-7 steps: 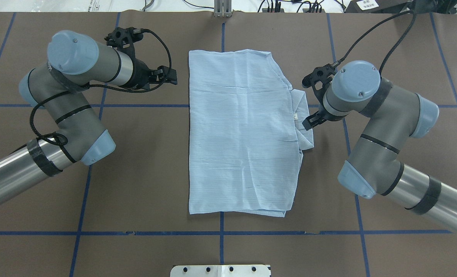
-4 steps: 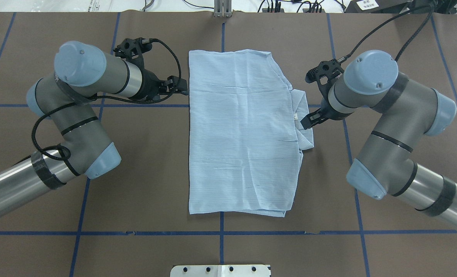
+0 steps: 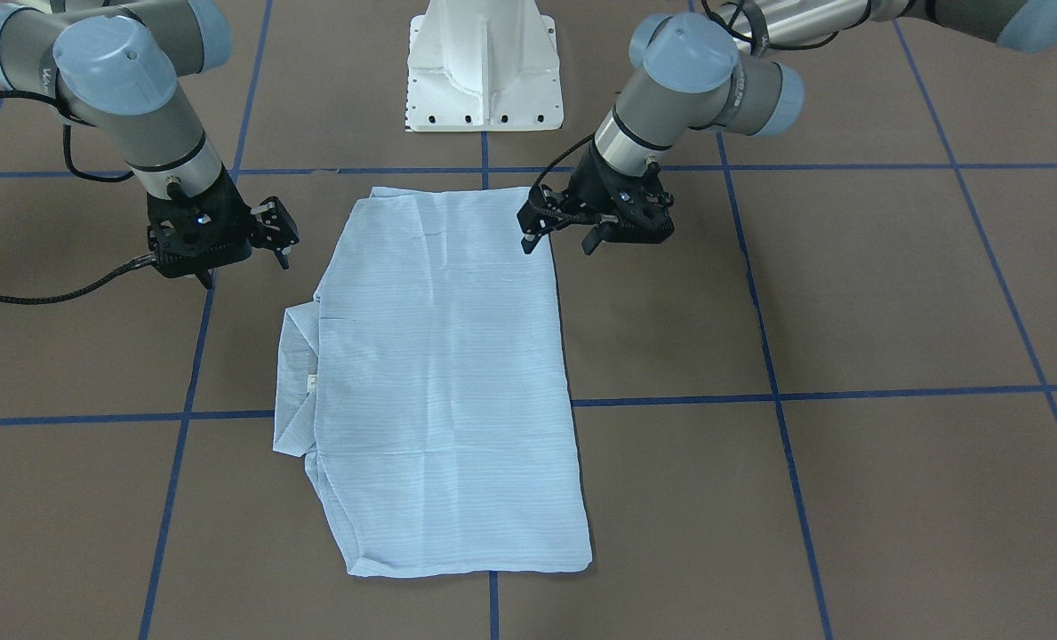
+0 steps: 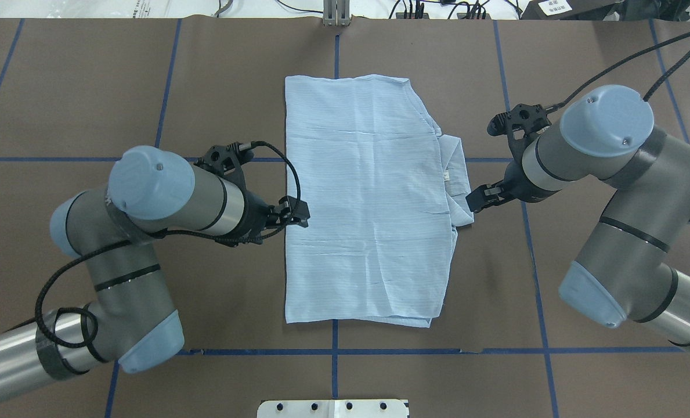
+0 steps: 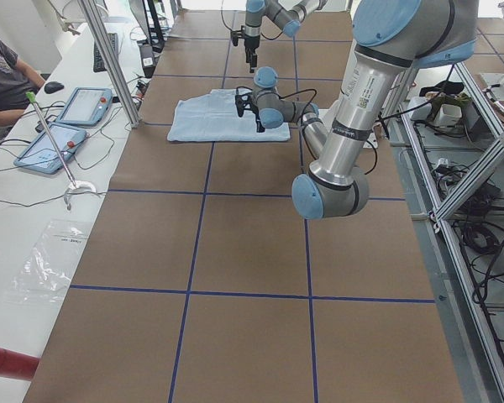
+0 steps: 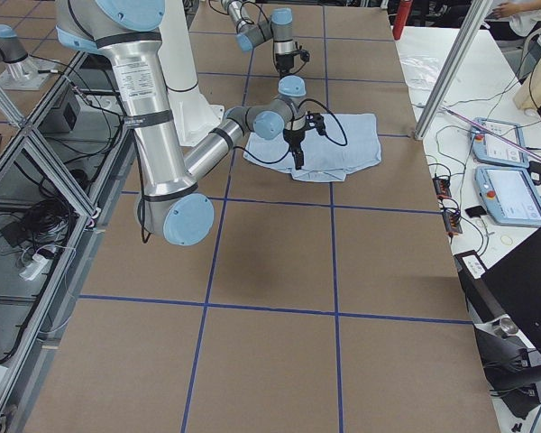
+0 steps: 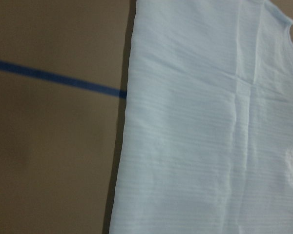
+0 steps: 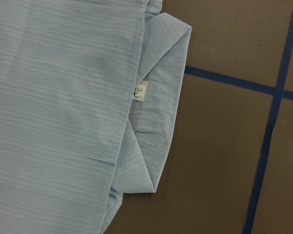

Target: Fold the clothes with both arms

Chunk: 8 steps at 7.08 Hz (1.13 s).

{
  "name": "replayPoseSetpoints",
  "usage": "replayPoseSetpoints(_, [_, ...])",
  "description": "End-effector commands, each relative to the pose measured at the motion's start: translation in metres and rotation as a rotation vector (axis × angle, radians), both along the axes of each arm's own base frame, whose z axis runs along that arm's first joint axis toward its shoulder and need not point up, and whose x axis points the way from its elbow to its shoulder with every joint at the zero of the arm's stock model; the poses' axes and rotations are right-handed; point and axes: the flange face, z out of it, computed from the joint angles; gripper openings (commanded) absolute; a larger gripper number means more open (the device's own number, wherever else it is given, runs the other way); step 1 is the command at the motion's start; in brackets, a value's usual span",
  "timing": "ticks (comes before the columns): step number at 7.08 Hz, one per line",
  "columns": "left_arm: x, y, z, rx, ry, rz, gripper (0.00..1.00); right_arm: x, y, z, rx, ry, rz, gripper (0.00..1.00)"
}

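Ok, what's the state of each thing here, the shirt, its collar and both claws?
shirt: folded into a rectangle, flat on the table.
collar: poking out on the robot's right side, label showing.
left claw: open, empty, at the shirt's edge.
right claw: open, empty, beside the collar.

A: How many garments lie on the brown worktop (image 4: 89, 87)?

B: One thin pale-blue striped shirt (image 4: 368, 197), with one small white neck label (image 8: 140, 91).

A: And the machines?

B: Two grey-and-silver jointed robot arms, the left arm (image 4: 170, 197) and the right arm (image 4: 588, 145). Two black grippers, the left gripper (image 4: 303, 213) and the right gripper (image 4: 473, 203). One white pedestal base (image 3: 484, 71).

A: Off to the side?

B: Two blue-framed tablets, the far tablet (image 5: 88, 105) and the near tablet (image 5: 50, 144), and one seated person (image 5: 4, 71).
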Motion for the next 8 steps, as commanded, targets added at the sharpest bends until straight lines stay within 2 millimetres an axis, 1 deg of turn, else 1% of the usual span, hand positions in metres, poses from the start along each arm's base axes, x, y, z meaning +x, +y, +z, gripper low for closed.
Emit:
replayPoseSetpoints(1, [0.029,0.056,0.016,-0.064,-0.04,-0.013,1.0,-0.01,0.022,-0.014,-0.084,-0.04,0.053,1.0])
replayPoseSetpoints(2, [0.041,0.072,0.019,-0.109,-0.078,-0.001,0.99,-0.012,0.031,-0.023,-0.097,-0.057,0.057,1.0])
replayPoseSetpoints(3, [0.057,0.095,0.02,-0.117,-0.099,0.04,0.98,-0.015,0.035,-0.024,-0.108,-0.061,0.059,1.0])
replayPoseSetpoints(4, [0.067,0.102,0.022,-0.12,-0.112,0.053,0.95,-0.017,0.036,-0.024,-0.107,-0.06,0.057,1.0])
replayPoseSetpoints(6, [0.068,0.101,0.019,-0.143,-0.109,0.04,0.82,-0.016,0.036,-0.023,-0.11,-0.058,0.058,1.0])
replayPoseSetpoints(7, [0.07,0.1,0.017,-0.141,-0.106,0.038,0.77,-0.017,0.035,-0.022,-0.111,-0.056,0.058,1.0])
replayPoseSetpoints(8, [0.07,0.098,0.017,-0.142,-0.107,0.032,0.75,-0.016,0.036,-0.023,-0.111,-0.057,0.057,1.0])
